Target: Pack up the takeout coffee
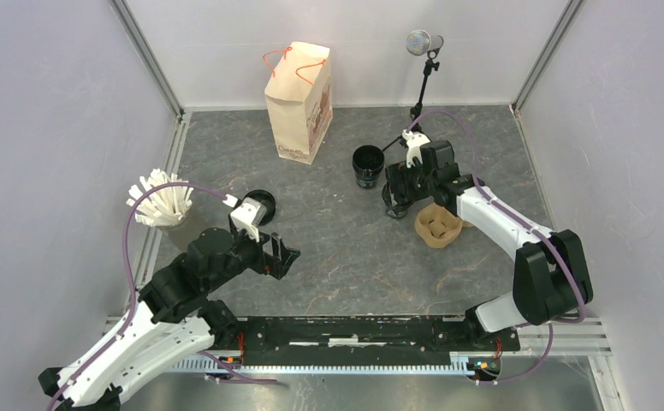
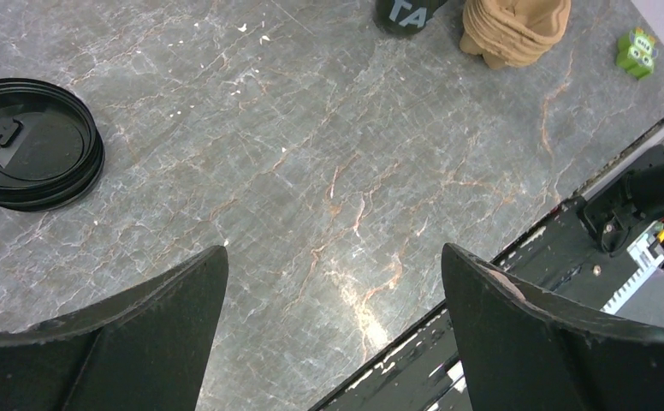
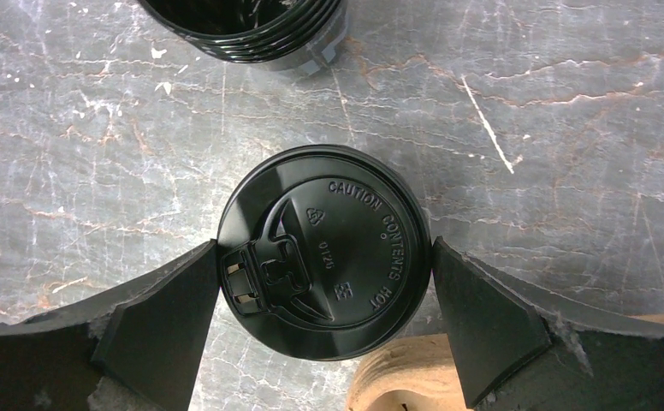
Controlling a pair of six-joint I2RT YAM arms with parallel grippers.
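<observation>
the lidded cup (image 3: 324, 261) is standing upright on the table (image 3: 568, 128), its long axis pointing straight up at the right wrist, so the right gripper (image 1: 394, 204) is looking down onto the round lid. the cup is sitting squarely between the two fingers (image 3: 166, 325), which are standing spread wide, one on each side of the lid rim. whether the pads are brushing the rim is hard to say from this angle, but nothing is looking pinched or lifted. the right arm is plainly the nearer one.

the brown carrier (image 3: 397, 377) is lying just beside the cup on its near side, and a stack of unlidded cups (image 3: 243, 21) is sitting near on the far side. the coming move is probably asking for a squeeze across the lid's width, then a short carry to the carrier.

the left gripper (image 2: 333, 257) is hanging well apart, its jaws also spread with nothing between them, a stack of lids (image 2: 29, 145) lying off to one side.
</observation>
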